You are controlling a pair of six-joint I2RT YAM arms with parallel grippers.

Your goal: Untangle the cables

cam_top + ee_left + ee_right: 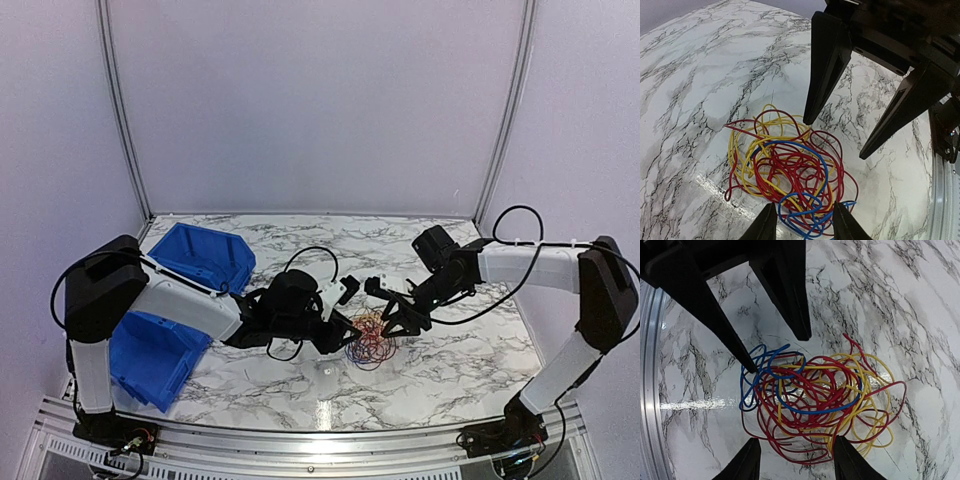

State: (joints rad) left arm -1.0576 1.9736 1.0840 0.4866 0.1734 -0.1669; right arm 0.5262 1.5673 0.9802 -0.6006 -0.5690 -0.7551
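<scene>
On the marble worktop (450,370), near its middle, lies a loose tangle of red, yellow and blue cables (370,340). Just over it hang the left tool (804,220) and the right tool (799,455), facing each other. Both have their fingers spread, and some blue loops lie between the left one's tips.

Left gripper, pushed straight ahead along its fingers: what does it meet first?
The loose tangle of thin red, yellow and blue cables on the marble-patterned table; its near edge lies between the left gripper's open fingertips. The right gripper hangs beyond, depth unclear.
</scene>
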